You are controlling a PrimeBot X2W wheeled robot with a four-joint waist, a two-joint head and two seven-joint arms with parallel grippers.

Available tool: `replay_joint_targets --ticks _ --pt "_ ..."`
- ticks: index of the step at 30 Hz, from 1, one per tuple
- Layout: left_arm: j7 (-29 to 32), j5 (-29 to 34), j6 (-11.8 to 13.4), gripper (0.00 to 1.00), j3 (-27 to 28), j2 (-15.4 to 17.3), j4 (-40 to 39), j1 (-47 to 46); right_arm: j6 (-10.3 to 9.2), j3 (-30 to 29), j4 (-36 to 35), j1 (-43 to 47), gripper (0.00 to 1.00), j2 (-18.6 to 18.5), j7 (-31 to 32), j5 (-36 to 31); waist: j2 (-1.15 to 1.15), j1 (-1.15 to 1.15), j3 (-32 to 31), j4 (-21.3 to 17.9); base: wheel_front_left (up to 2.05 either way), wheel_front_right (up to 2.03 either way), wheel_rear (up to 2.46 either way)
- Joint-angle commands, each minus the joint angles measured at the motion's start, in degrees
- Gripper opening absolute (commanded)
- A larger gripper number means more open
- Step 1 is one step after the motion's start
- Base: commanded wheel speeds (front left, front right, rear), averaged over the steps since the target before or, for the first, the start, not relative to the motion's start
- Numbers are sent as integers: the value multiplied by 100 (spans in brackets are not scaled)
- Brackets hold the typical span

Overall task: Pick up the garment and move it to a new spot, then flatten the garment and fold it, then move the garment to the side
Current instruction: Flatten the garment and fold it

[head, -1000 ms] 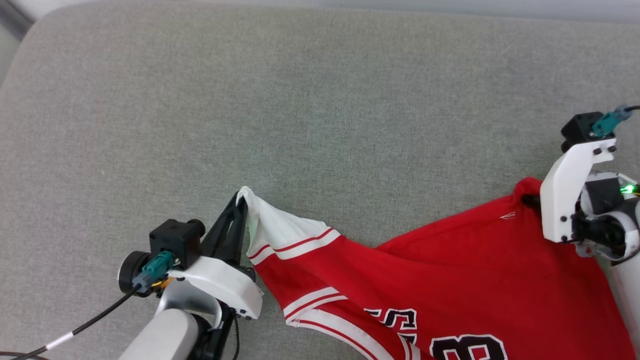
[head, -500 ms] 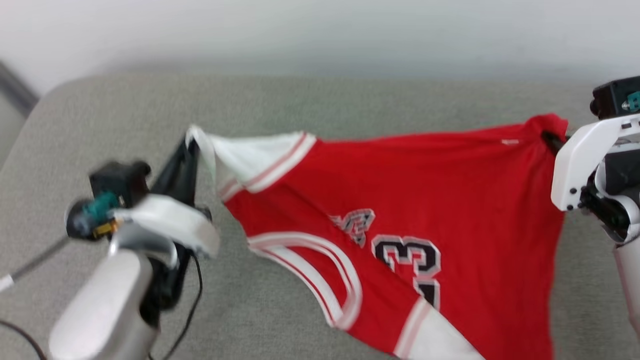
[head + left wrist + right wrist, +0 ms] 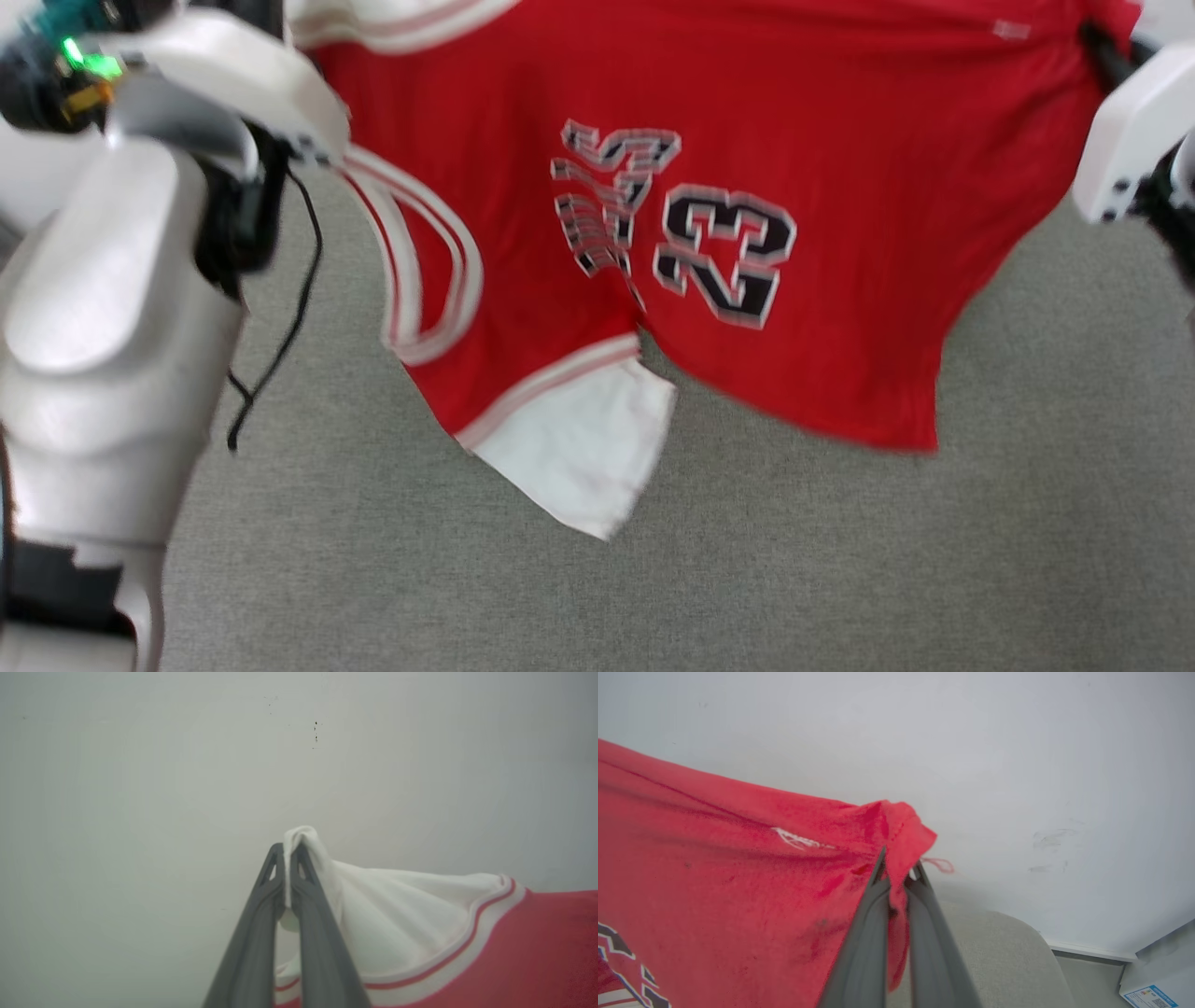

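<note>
The garment (image 3: 840, 233), a red jersey with black-and-white letters and numbers, hangs spread in the air between both arms, above the grey cushion (image 3: 747, 560). Its white trim panel (image 3: 583, 462) dangles lowest. In the left wrist view my left gripper (image 3: 290, 851) is shut on a white striped corner of the garment (image 3: 397, 905). In the right wrist view my right gripper (image 3: 899, 865) is shut on a red corner of the garment (image 3: 738, 868). In the head view the fingertips of my left gripper lie past the top edge.
A plain pale wall (image 3: 1017, 742) stands behind the cushion. The cushion's rounded far corner (image 3: 999, 942) shows in the right wrist view, with a white box (image 3: 1157, 975) on the floor beyond it. A black cable (image 3: 280, 308) hangs by my left forearm (image 3: 103, 355).
Both arms have lifted the garment off the cushion, and it now hangs stretched between them. The right gripper closed on its red corner. The head camera has also shifted.
</note>
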Motion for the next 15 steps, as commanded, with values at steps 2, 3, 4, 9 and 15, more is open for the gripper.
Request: replay_joint_targets --ticks 2,3,4,9,15 --pt "-121 84 -72 0 56 22 313 -602 -8 -41 57 -421 0 -34 -140 -77 0 0 270 -71 0 0 0" --pt "-176 109 -105 0 67 20 428 -828 -8 -38 62 -581 0 -36 -186 -108 0 0 372 -82 0 0 0" --pt "-240 90 -152 0 114 2 524 -1084 -8 -25 56 -745 0 -50 -212 -116 0 0 494 -85 0 0 0" --pt "-385 143 -314 0 223 11 944 -2264 -9 -42 -77 -1571 0 -286 -231 -216 0 0 1253 -41 0 0 0" --pt "-602 296 -364 0 313 153 1338 -3497 -11 32 -158 -2493 0 -482 -399 -347 0 0 2122 -53 0 0 0"
